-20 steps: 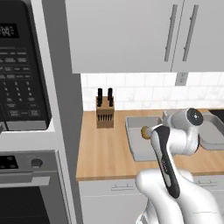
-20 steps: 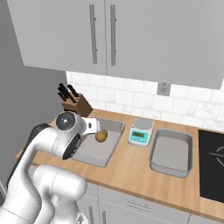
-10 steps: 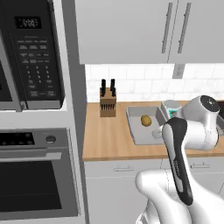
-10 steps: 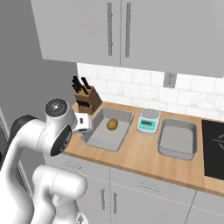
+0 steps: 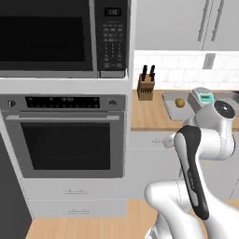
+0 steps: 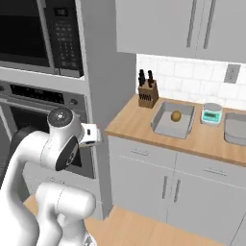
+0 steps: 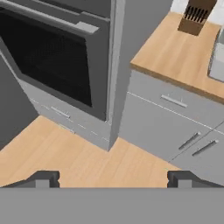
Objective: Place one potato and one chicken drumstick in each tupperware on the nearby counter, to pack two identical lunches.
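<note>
One potato (image 6: pixel 176 116) lies in the nearer grey tupperware (image 6: pixel 166 128) on the wooden counter (image 6: pixel 132 124). A second tupperware (image 6: pixel 236 130) sits at the right edge, past the digital scale (image 6: pixel 211 114). From the left base camera the potato (image 5: pixel 179 102) shows in its tupperware (image 5: pixel 170 101), beside the scale (image 5: pixel 204 97). My gripper (image 7: pixel 113 178) is open with nothing between its fingers. It hangs high over the floor in front of the oven, well clear of the counter (image 7: pixel 183 59). The chicken drumstick is out of view.
A tall cabinet holds a wall oven (image 5: pixel 70 135) and a microwave (image 5: pixel 56 35) to the left of the counter. A knife block (image 6: pixel 147 94) stands at the counter's back corner. Grey cabinet fronts (image 7: pixel 175 118) with bar handles face me, and wooden floor (image 7: pixel 78 162) lies below.
The whole picture has shifted: the base has backed off and moved left, so the counter now sits far right and the oven is in view. The gripper stays open.
</note>
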Robot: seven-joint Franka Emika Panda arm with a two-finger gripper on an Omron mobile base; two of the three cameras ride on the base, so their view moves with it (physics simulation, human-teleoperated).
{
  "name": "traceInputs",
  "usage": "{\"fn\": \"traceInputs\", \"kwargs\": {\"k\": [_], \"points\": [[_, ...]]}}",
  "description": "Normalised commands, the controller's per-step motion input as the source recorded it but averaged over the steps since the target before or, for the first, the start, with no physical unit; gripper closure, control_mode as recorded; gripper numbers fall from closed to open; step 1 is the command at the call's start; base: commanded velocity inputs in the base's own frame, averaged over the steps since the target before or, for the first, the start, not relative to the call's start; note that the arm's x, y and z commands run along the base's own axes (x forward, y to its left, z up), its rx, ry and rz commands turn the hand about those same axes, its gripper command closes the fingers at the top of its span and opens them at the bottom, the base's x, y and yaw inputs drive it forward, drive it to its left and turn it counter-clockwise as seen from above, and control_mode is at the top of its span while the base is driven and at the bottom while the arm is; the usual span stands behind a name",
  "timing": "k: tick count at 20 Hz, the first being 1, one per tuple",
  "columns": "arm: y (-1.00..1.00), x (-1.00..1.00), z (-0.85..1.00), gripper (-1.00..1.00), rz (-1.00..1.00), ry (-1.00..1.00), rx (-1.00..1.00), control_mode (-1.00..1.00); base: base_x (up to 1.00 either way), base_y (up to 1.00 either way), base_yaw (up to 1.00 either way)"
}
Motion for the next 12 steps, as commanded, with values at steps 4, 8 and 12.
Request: {"fn": "traceInputs", "kwargs": {"k": [4,8,12], "points": [[0.00,0.00,0.00,-1.00,0.00,0.00,0.00,1.00,-0.63,1.00,0.44],[0.00,0.00,0.00,-1.00,0.00,0.00,0.00,1.00,-0.69,1.00,0.28],[0.00,0.00,0.00,-1.00,0.00,0.00,0.00,1.00,-0.05,1.00,0.01]]}}
